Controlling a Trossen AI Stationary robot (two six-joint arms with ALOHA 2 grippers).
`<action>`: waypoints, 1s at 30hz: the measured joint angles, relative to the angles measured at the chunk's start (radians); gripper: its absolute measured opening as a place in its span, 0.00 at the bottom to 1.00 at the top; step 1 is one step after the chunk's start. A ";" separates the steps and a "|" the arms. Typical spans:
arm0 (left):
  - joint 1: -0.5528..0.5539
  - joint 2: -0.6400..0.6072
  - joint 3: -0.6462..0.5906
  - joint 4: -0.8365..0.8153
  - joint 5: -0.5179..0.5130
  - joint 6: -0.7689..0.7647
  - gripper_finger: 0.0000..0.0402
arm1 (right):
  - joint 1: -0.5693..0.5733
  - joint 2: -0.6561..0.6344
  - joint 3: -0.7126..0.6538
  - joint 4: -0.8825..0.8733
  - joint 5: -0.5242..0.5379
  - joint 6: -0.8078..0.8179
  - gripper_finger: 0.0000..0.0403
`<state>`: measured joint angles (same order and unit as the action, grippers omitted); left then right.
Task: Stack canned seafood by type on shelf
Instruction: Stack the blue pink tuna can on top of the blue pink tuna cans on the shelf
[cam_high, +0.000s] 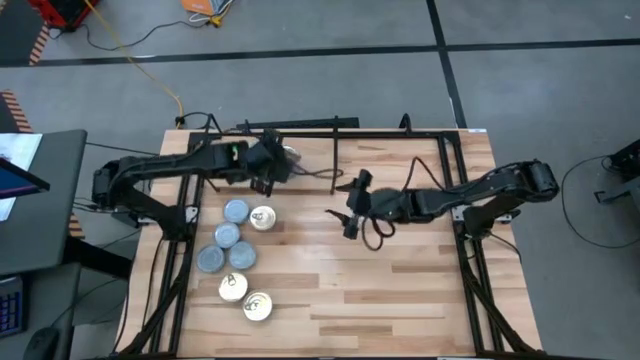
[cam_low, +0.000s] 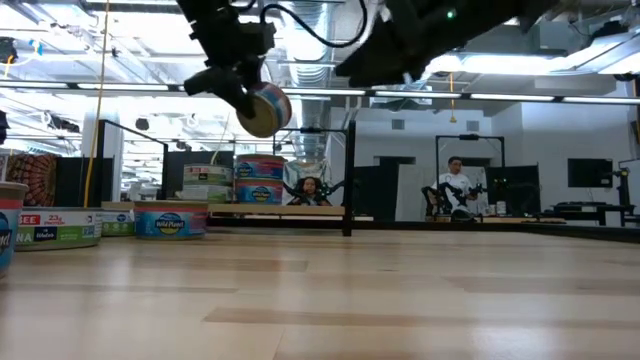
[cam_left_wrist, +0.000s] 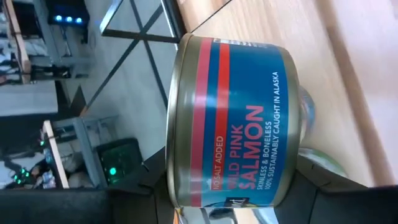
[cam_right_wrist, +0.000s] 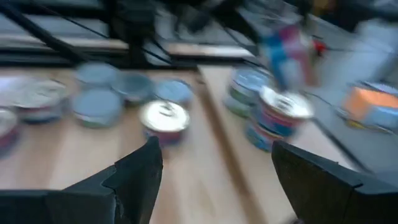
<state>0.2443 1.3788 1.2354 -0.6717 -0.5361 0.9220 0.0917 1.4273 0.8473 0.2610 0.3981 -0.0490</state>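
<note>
- My left gripper (cam_high: 268, 168) jaws clamp a blue-and-red round salmon tin (cam_left_wrist: 233, 118), tilted on edge above the wooden shelf (cam_high: 400, 160).
- My right gripper (cam_high: 352, 205) moves open above mid-table.
- Next, I judge: level it onto the matching stack.

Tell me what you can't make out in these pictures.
- Left wrist view: the salmon tin fills the frame and hides the left gripper's fingertips.
- High view: the left gripper covers that tin; the shelf stacks are mostly hidden under the left arm.
- Right wrist view: motion blur hides labels on the tins.
- Low view: the picture's top edge cuts off both arms.
</note>
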 joint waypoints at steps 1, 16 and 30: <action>0.013 0.004 0.000 0.020 0.016 0.023 0.46 | -0.014 -0.001 -0.017 0.036 -0.053 -0.008 0.82; 0.094 0.014 -0.163 0.292 0.046 0.169 0.46 | -0.148 -0.232 -0.264 0.135 -0.191 -0.047 0.82; 0.118 0.013 -0.270 0.503 -0.063 0.268 0.48 | -0.159 -0.370 -0.302 0.145 -0.198 -0.195 0.82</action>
<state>0.3618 1.3914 0.9653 -0.1689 -0.5993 1.1897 -0.0678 1.0568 0.5449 0.4057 0.2004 -0.2437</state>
